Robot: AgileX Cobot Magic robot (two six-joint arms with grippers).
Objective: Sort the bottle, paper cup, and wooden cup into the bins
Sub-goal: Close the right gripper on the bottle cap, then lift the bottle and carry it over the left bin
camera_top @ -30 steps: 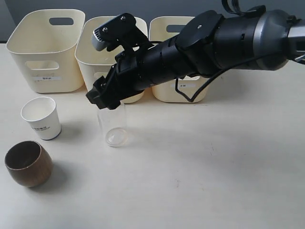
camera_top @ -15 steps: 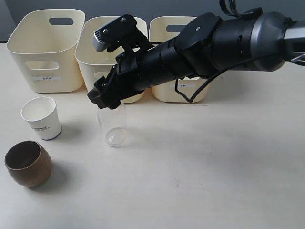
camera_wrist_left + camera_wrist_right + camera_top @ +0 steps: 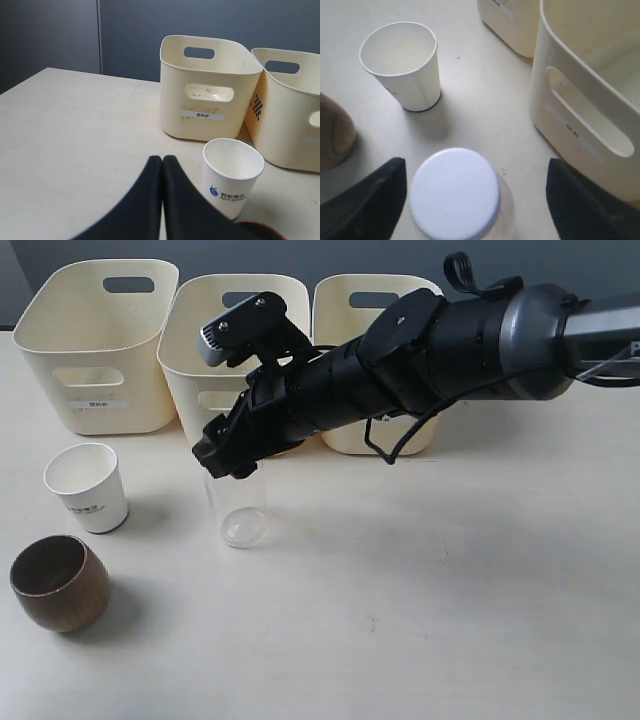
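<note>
Right gripper (image 3: 226, 452) spread wide over upright bottle (image 3: 240, 512) cap, no grip. Left gripper (image 3: 162, 170) clenched, empty. Bottle before middle bin (image 3: 198, 375), toward bench (image 3: 450, 590) far edge.

1. The black right gripper (image 3: 226, 452) has slid slightly to the right and come lower, hiding more of the top of the small clear plastic bottle (image 3: 241, 512).
2. The arm's black-and-grey elbow section (image 3: 500, 330) has shifted left.

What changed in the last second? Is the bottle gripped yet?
The right gripper has eased slightly down and rightward in the exterior view over the bottle; its fingers stand open either side of the cap, nothing gripped. Bottle, paper cup, wooden cup and bins have not moved.
</note>
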